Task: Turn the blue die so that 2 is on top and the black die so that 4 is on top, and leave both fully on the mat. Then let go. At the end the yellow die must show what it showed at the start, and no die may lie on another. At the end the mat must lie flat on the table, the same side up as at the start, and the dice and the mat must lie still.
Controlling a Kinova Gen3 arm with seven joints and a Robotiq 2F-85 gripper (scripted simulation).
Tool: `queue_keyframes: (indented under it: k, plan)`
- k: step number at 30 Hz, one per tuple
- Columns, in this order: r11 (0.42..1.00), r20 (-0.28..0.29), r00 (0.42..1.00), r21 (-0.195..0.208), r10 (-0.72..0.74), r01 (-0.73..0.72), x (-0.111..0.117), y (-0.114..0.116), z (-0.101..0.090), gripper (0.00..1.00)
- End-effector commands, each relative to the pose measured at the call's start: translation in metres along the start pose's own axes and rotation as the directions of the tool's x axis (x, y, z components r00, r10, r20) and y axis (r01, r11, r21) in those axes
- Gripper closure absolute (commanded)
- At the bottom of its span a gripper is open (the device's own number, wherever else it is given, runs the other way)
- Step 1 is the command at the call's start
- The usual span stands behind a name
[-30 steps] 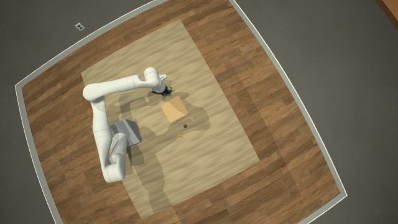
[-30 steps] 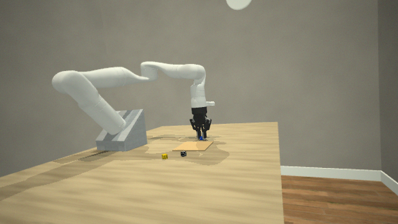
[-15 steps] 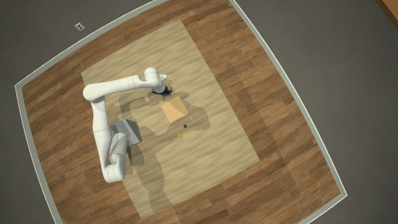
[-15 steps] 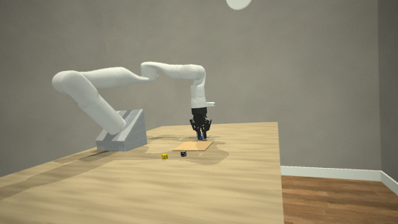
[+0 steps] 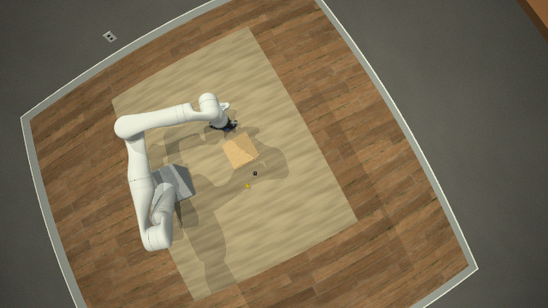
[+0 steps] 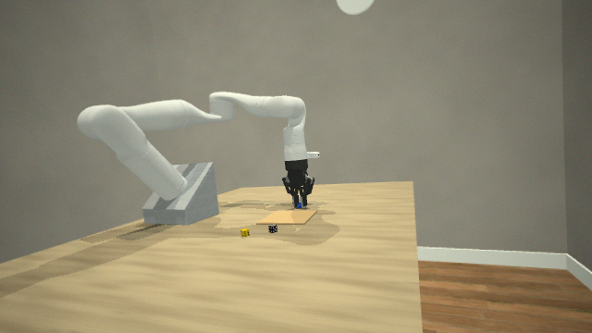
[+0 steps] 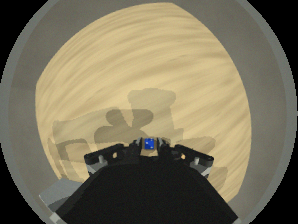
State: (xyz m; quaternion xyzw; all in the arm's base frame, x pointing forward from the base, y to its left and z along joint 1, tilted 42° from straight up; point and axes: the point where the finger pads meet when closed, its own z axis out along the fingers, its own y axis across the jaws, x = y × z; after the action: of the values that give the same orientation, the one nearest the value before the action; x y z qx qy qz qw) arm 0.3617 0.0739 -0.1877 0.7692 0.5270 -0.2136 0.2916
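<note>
Exterior view, blue die: between part-open fingers, off the mat

Item one, blue die [image 5: 227,129] [image 6: 299,205] [image 7: 149,144]: low at the table [image 5: 300,171] [image 6: 231,277] [image 7: 150,60], just beyond the mat's far side as the exterior camera sees it. I have it centred between the fingertips of my gripper [image 5: 226,127] [image 6: 300,204] [image 7: 149,144], with one finger on either side. Pale pips show on its upper face; I cannot read their count.

Item two, gripper: pointing down, fingers narrowly parted around the die rather than clamped on it. From the top, its dark body covers much of the die.

Item three, mat [image 5: 241,151] [image 6: 288,217]: orange-tan, flat on the table, lying between the blue die and the other two dice.

Item four, black die [image 5: 255,173] [image 6: 273,228]: on the table near the mat, wholly off it. Its top face is too small for me to read.

Item five, yellow die [image 5: 247,186] [image 6: 245,232]: on the table, near the black die but apart from it, farther from the mat.

Item six, grey wedge base [image 5: 184,175] [image 6: 203,208]: under my white arm [image 5: 158,119] [image 6: 157,113], well apart from the dice.
</note>
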Motion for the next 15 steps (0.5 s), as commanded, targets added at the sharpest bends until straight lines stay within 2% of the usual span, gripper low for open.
queue_keyframes:
  k: [1, 8, 9, 15]
  plan:
    - [1.000, -0.002, 1.000, -0.001, 0.000, 0.000, 0.0006, 0.0002, -0.0010, 0.69]
    - [1.000, -0.002, 1.000, -0.001, 0.000, 0.000, 0.0006, 0.0002, -0.0010, 0.69]
    - [1.000, -0.002, 1.000, -0.001, 0.000, 0.000, 0.0006, 0.0002, -0.0010, 0.89]
    - [1.000, -0.002, 1.000, -0.001, 0.000, 0.000, 0.0006, 0.0002, -0.0010, 0.89]
